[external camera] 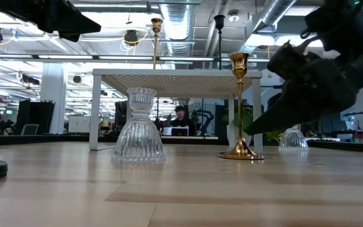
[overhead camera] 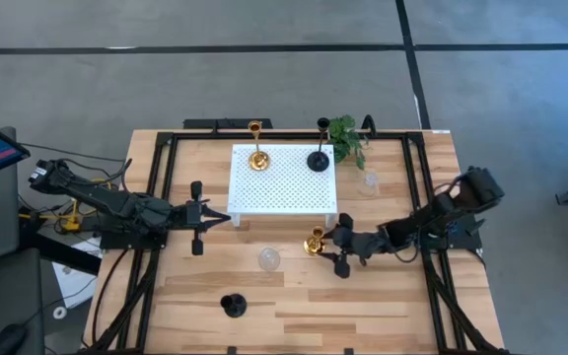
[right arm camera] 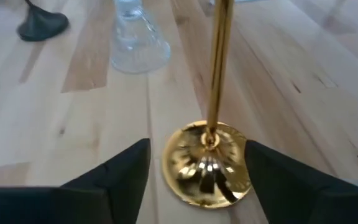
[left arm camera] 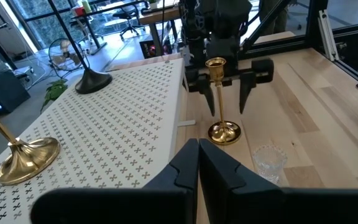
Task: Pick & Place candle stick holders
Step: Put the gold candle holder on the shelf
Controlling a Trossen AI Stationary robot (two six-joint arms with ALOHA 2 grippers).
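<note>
Shiny gold holder (right arm camera: 209, 158), slim-stemmed with round base, stands on the pale wooden worktop (overhead camera: 383, 306), between the wide-open fingers of the right gripper (overhead camera: 335, 248); left gripper (overhead camera: 205, 217) is closed, at nine o'clock of the white perforated stand (overhead camera: 284, 182).

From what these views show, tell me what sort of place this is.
Probably a robotics lab or industrial workspace: exposed silver ceiling ducts overhead, a black metal frame edging the light wooden table, and a person at a monitor behind.

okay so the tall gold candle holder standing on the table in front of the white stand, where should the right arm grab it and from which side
Grip the slim stem of the gold candle holder, above its round base, coming in at a downward slant from the right. It stands upright, and the open right pincer already straddles the stem. The left pincer, shut, waits by the white stand.
</note>
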